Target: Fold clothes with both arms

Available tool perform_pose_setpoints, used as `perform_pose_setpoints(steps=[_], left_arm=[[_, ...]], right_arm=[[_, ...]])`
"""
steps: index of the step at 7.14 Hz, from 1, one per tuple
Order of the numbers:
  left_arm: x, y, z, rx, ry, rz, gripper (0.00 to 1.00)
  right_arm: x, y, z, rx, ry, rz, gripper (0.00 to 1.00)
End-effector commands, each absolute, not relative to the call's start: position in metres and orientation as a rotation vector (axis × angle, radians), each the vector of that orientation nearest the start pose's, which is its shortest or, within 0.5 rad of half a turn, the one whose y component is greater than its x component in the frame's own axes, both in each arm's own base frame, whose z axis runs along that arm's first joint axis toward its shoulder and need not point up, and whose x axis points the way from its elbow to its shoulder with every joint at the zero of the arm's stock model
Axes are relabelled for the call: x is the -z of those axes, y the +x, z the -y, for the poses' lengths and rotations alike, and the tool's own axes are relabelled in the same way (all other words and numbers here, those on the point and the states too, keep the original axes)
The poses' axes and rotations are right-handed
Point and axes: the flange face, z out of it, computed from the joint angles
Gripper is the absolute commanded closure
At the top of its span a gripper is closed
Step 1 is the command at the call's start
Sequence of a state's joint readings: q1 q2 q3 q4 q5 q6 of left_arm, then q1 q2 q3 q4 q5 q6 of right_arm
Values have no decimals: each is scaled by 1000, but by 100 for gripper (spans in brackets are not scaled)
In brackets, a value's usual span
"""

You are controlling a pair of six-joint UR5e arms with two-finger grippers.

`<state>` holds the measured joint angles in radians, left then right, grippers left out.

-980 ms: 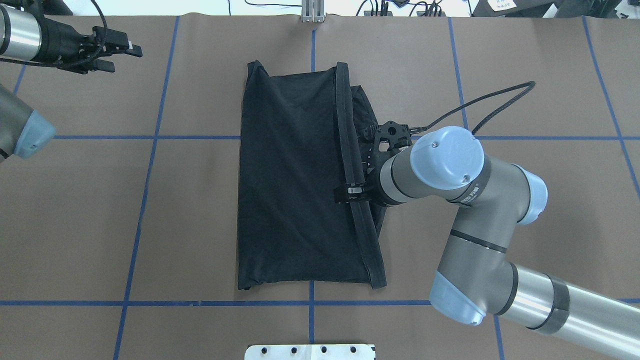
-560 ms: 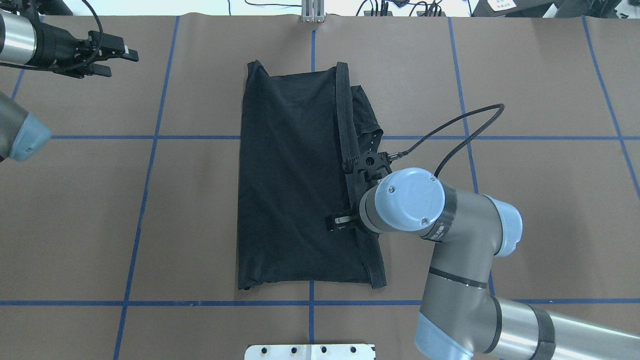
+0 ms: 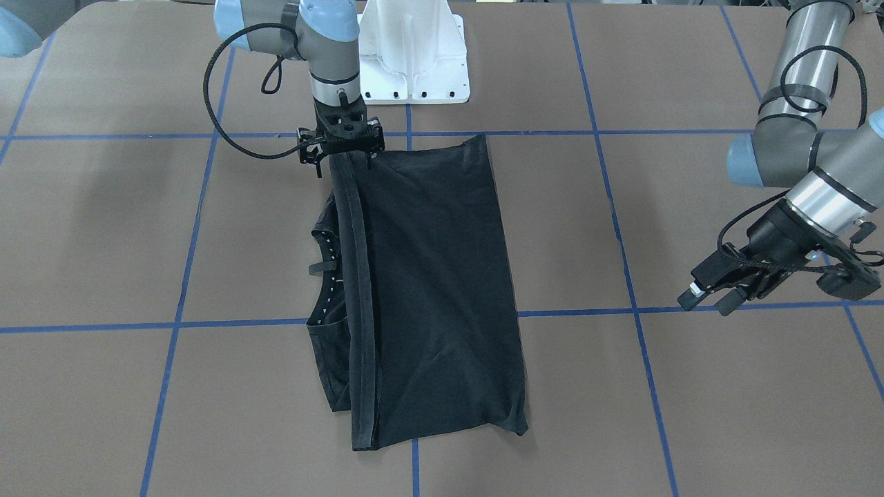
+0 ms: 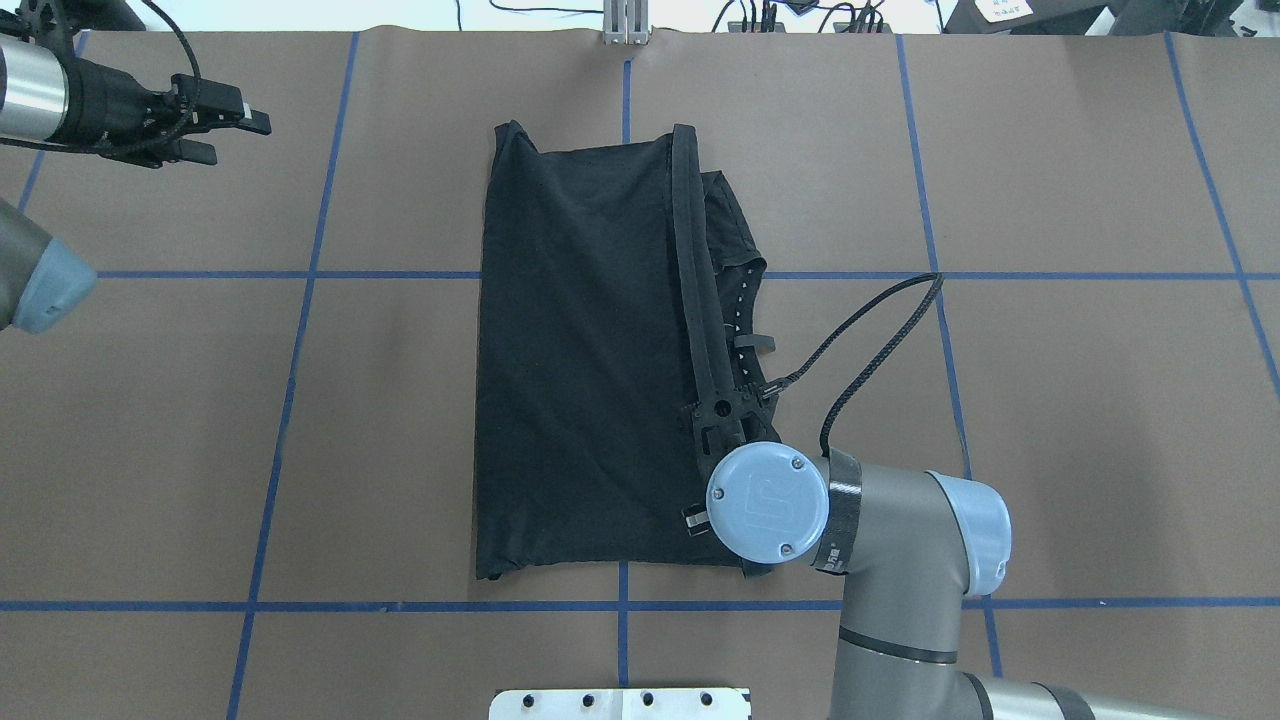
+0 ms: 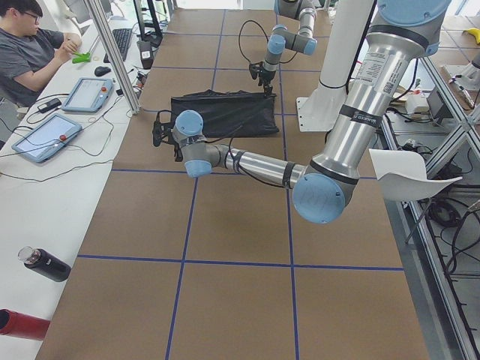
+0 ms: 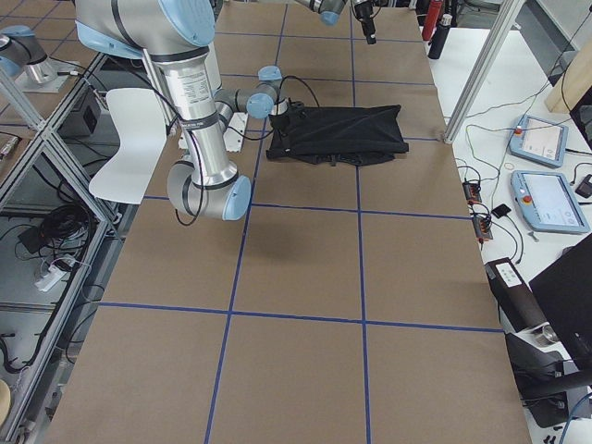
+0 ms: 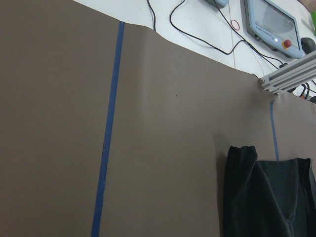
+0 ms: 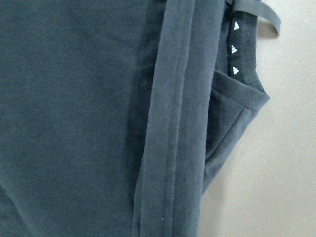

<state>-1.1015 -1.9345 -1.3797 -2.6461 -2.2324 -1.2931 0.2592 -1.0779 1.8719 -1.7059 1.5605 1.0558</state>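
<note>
The black T-shirt (image 4: 585, 360) lies folded into a long rectangle on the brown table, and it also shows in the front view (image 3: 442, 290). A doubled hem band (image 8: 173, 123) runs along its right side, with the collar and three small white marks (image 8: 234, 49) peeking out beside it. My right gripper (image 3: 343, 164) points straight down over the shirt's corner nearest my base, its fingers apart on either side of the hem band. In the overhead view it is mostly hidden under the wrist (image 4: 768, 500). My left gripper (image 4: 232, 135) is open and empty, far to the left of the shirt.
The white pedestal base (image 3: 414, 55) stands just behind the shirt's near edge. Blue tape lines (image 4: 300, 274) grid the table. An aluminium post (image 4: 625, 25) stands at the far edge. An operator (image 5: 30, 45) and tablets sit beyond the table's far side.
My right gripper has moved along the hem band toward my base, from the shirt's middle to its near corner. My left gripper has drifted slightly further left. The shirt has not moved.
</note>
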Motion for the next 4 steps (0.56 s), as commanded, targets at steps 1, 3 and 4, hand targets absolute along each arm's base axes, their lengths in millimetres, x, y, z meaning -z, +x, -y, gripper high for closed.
perform_pose_setpoints(steps=[1,3,4], left_arm=[[-423,228,606,288,319,-1284,0],[-422,230,606,285,319,-1284,0],[-422,230,607,288,323,-1283,0]], right_arm=[[-279,-566,280,266,255,594,0],[-280,-568,278,271,252,592,0],[-280,-568,279,271,250,591,0]])
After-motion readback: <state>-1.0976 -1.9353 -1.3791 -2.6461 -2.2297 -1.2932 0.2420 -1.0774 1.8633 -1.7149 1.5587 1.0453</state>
